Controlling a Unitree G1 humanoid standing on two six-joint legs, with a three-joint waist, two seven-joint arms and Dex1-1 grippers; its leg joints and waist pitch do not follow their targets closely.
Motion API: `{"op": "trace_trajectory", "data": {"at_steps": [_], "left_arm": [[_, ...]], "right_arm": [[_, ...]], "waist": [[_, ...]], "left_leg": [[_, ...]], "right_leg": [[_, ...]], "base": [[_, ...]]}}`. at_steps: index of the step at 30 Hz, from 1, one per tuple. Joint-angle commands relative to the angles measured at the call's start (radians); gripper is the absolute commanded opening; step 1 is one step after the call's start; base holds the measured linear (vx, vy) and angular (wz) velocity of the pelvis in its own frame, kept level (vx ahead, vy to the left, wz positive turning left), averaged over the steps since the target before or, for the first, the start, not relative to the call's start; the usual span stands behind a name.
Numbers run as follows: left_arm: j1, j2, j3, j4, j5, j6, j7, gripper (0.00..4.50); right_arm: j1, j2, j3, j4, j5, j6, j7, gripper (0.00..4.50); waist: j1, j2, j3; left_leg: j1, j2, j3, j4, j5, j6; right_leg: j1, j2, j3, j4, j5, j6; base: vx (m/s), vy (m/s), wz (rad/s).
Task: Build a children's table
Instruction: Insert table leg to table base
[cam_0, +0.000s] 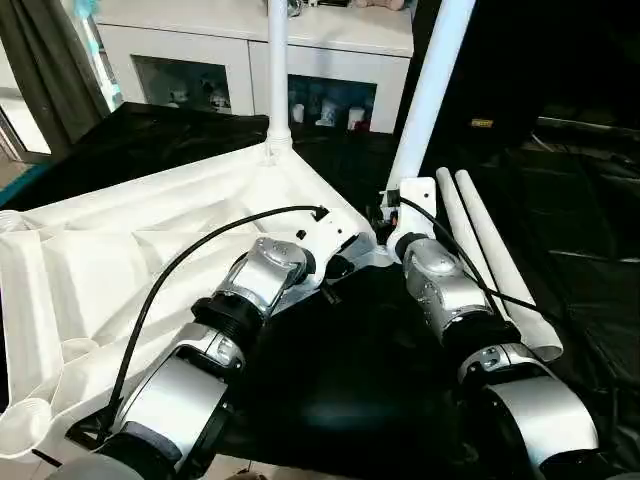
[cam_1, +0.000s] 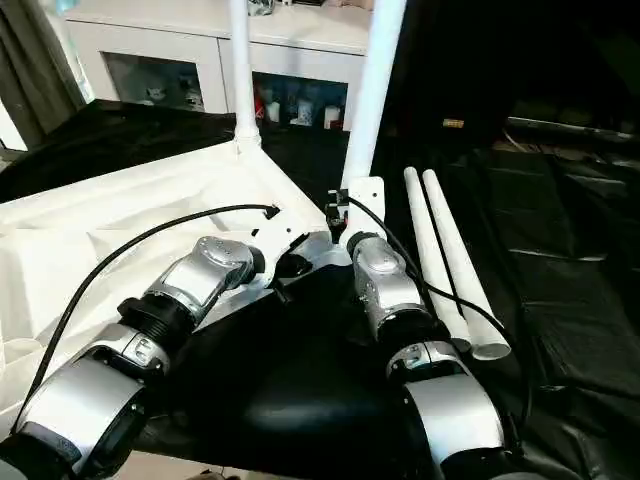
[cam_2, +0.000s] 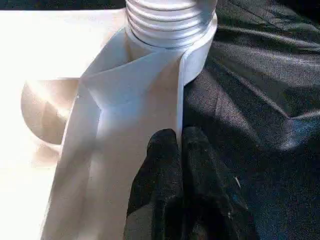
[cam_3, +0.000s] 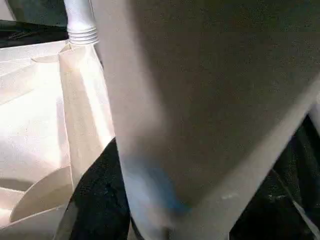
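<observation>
Black fingers (cam_2: 170, 175) of the left gripper (cam_2: 179, 150) pinch the tabletop's (cam_0: 150, 260) thin white edge wall, just beside a corner socket (cam_2: 195, 55) with a threaded leg end in it. The right gripper (cam_0: 392, 215) is at the foot of a leg (cam_0: 432, 90) that rises tilted from that near corner; whether its fingers grip it I cannot tell. A second leg (cam_0: 278, 70) stands upright in the far corner. Two spare legs (cam_0: 490, 260) lie side by side on the black cloth (cam_0: 340, 370), right of the right forearm. A white cabinet (cam_0: 250, 50) stands behind.
</observation>
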Motion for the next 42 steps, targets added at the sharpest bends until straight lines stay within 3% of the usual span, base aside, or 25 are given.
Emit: {"op": "trace_trajectory", "data": {"at_steps": [1, 3, 9, 11, 13, 15, 16, 17, 20, 22, 25, 26, 28, 29, 30, 31, 33, 35, 37, 40, 42], "left_arm": [[-0.016, 0.024, 0.022, 0.038, 0.025, 0.012, 0.076, 0.00], [-0.017, 0.026, 0.023, 0.037, 0.023, 0.010, 0.075, 0.00], [-0.018, 0.030, 0.025, 0.043, 0.021, -0.003, 0.064, 0.00], [-0.018, 0.030, 0.024, 0.043, 0.020, -0.005, 0.060, 0.00], [-0.018, 0.030, 0.023, 0.044, 0.019, -0.013, 0.054, 0.00], [-0.019, 0.032, 0.020, 0.041, 0.019, -0.021, 0.043, 0.00], [-0.018, 0.033, 0.018, 0.037, 0.018, -0.028, 0.034, 0.00], [-0.017, 0.034, 0.017, 0.034, 0.017, -0.034, 0.026, 0.00], [-0.002, 0.057, -0.006, 0.001, 0.022, -0.055, -0.038, 0.00], [0.004, 0.070, -0.016, -0.012, 0.028, -0.058, -0.060, 0.00], [0.015, 0.091, -0.025, -0.032, 0.027, -0.089, -0.105, 0.00], [0.022, 0.103, -0.030, -0.046, 0.021, -0.104, -0.138, 0.00], [0.037, 0.128, -0.042, -0.073, 0.019, -0.133, -0.190, 0.00], [0.038, 0.130, -0.043, -0.075, 0.018, -0.134, -0.195, 0.00], [0.052, 0.150, -0.049, -0.097, 0.014, -0.145, -0.238, 0.00], [0.067, 0.167, -0.056, -0.120, 0.006, -0.169, -0.284, 0.00], [0.089, 0.194, -0.068, -0.157, -0.004, -0.188, -0.345, 0.00], [0.111, 0.221, -0.080, -0.192, -0.018, -0.220, -0.410, 0.00], [0.125, 0.237, -0.086, -0.217, -0.025, -0.231, -0.447, 0.00], [0.154, 0.270, -0.093, -0.270, -0.048, -0.267, -0.526, 0.00], [0.174, 0.291, -0.095, -0.317, -0.075, -0.271, -0.589, 0.00]], "right_arm": [[0.068, 0.021, 0.019, 0.110, -0.015, 0.061, 0.017, 1.91], [0.066, 0.024, 0.013, 0.107, -0.009, 0.061, 0.033, 2.47], [0.056, 0.024, -0.004, 0.103, -0.013, 0.050, 0.048, 2.98], [0.054, 0.022, -0.005, 0.100, -0.013, 0.050, 0.050, 3.24], [0.051, 0.019, -0.008, 0.097, -0.013, 0.048, 0.055, 3.32], [0.047, 0.012, -0.009, 0.088, -0.015, 0.040, 0.069, 3.44], [0.047, 0.008, -0.008, 0.078, -0.015, 0.036, 0.081, 3.55], [0.050, 0.003, -0.006, 0.063, -0.015, 0.031, 0.101, 3.67], [0.105, -0.047, 0.019, -0.095, -0.005, 0.034, 0.227, 3.99], [0.129, -0.069, 0.021, -0.160, 0.003, 0.049, 0.260, 4.20], [0.167, -0.114, 0.033, -0.262, 0.008, 0.079, 0.313, 4.43], [0.191, -0.142, 0.039, -0.327, 0.017, 0.100, 0.348, 4.43], [0.239, -0.191, 0.046, -0.456, 0.048, 0.147, 0.427, 4.43], [0.242, -0.194, 0.047, -0.465, 0.050, 0.151, 0.432, 4.43], [0.282, -0.235, 0.051, -0.571, 0.080, 0.199, 0.496, 4.43], [0.311, -0.269, 0.056, -0.646, 0.103, 0.232, 0.545, 4.43], [0.350, -0.322, 0.063, -0.747, 0.128, 0.278, 0.615, 4.43], [0.381, -0.376, 0.075, -0.819, 0.142, 0.309, 0.676, 4.43], [0.402, -0.414, 0.085, -0.865, 0.154, 0.333, 0.719, 4.43], [0.447, -0.501, 0.109, -0.957, 0.196, 0.387, 0.826, 4.43], [0.475, -0.552, 0.118, -1.016, 0.229, 0.427, 0.896, 4.43]], "waist": [[-0.002, 0.007, -0.019], [-0.002, 0.005, -0.019], [-0.008, 0.004, -0.018], [-0.006, 0.004, -0.025], [-0.004, 0.005, -0.027], [-0.004, 0.005, -0.027], [0.000, 0.003, -0.032], [-0.001, -0.003, -0.032], [0.009, -0.003, -0.030], [0.012, -0.005, -0.036], [0.015, 0.000, -0.041], [0.019, 0.001, -0.047], [0.028, -0.002, -0.061], [0.032, -0.002, -0.063], [0.030, -0.004, -0.059], [0.033, -0.003, -0.061], [0.033, -0.001, -0.056], [0.034, 0.002, -0.050], [0.035, 0.008, -0.046], [0.041, 0.006, -0.044], [0.049, 0.005, -0.044]], "left_leg": [[0.030, 0.096, -0.059, -0.094, -0.547, -0.057], [0.030, 0.096, -0.060, -0.094, -0.550, -0.056], [0.020, 0.097, -0.067, -0.099, -0.554, -0.061], [0.017, 0.099, -0.062, -0.098, -0.510, -0.057], [0.011, 0.101, -0.052, -0.096, -0.432, -0.046], [0.010, 0.100, -0.048, -0.094, -0.407, -0.039], [0.004, 0.101, -0.043, -0.089, -0.343, -0.021], [0.003, 0.101, -0.042, -0.089, -0.332, -0.011], [0.007, 0.102, -0.034, -0.083, -0.318, 0.019], [0.000, 0.104, -0.030, -0.079, -0.224, 0.039], [-0.003, 0.103, -0.025, -0.070, -0.148, 0.065], [-0.005, 0.100, -0.023, -0.060, -0.088, 0.086], [-0.002, 0.093, -0.017, -0.037, 0.066, 0.157], [-0.003, 0.092, -0.016, -0.032, 0.087, 0.176], [-0.010, 0.090, -0.016, -0.031, 0.102, 0.203], [-0.009, 0.094, -0.017, -0.029, 0.101, 0.209], [-0.009, 0.099, -0.019, -0.033, 0.048, 0.212], [-0.007, 0.105, -0.018, -0.038, -0.004, 0.190], [-0.003, 0.108, -0.016, -0.043, -0.069, 0.143], [0.000, 0.109, -0.016, -0.046, -0.109, 0.106], [-0.003, 0.110, -0.015, -0.044, -0.103, 0.103]], "right_leg": [[-0.022, -0.119, 0.062, -0.106, -0.501, -0.117], [-0.023, -0.119, 0.062, -0.107, -0.514, -0.111], [-0.020, -0.121, 0.059, -0.106, -0.535, -0.098], [-0.018, -0.121, 0.063, -0.101, -0.462, -0.114], [-0.013, -0.116, 0.063, -0.090, -0.316, -0.155], [-0.010, -0.116, 0.063, -0.086, -0.279, -0.173], [0.001, -0.119, 0.062, -0.080, -0.220, -0.192], [0.002, -0.117, 0.060, -0.079, -0.218, -0.195], [-0.001, -0.121, 0.061, -0.088, -0.282, -0.189], [0.008, -0.115, 0.058, -0.070, -0.158, -0.208], [0.015, -0.114, 0.054, -0.056, -0.028, -0.243], [0.023, -0.110, 0.052, -0.044, 0.065, -0.251], [0.024, -0.099, 0.049, -0.012, 0.352, -0.277], [0.024, -0.099, 0.048, -0.008, 0.402, -0.281], [0.027, -0.097, 0.045, -0.005, 0.453, -0.284], [0.027, -0.101, 0.045, -0.003, 0.460, -0.283], [0.027, -0.102, 0.042, -0.009, 0.379, -0.284], [0.024, -0.102, 0.042, -0.018, 0.276, -0.285], [0.017, -0.102, 0.044, -0.027, 0.143, -0.292], [0.021, -0.103, 0.047, -0.033, 0.073, -0.284], [0.023, -0.105, 0.049, -0.030, 0.078, -0.275]], "base": [[0.000, 0.000, 0.00], [0.000, 0.000, 0.00], [0.000, 0.000, 0.00], [0.000, 0.000, 0.00], [0.000, 0.000, 0.00], [0.000, 0.000, 0.00], [0.000, 0.000, 0.00], [0.000, 0.000, 0.00], [0.000, 0.000, 0.00], [0.026, -0.008, -0.01], [0.053, -0.016, -0.04], [0.054, -0.010, -0.02], [0.027, -0.005, -0.01], [0.000, 0.000, 0.00], [0.000, 0.000, 0.00], [0.000, 0.000, 0.00], [0.000, 0.000, 0.00], [0.000, 0.000, 0.00], [0.000, 0.000, 0.00], [0.000, 0.000, 0.00], [0.000, 0.000, 0.00]]}}
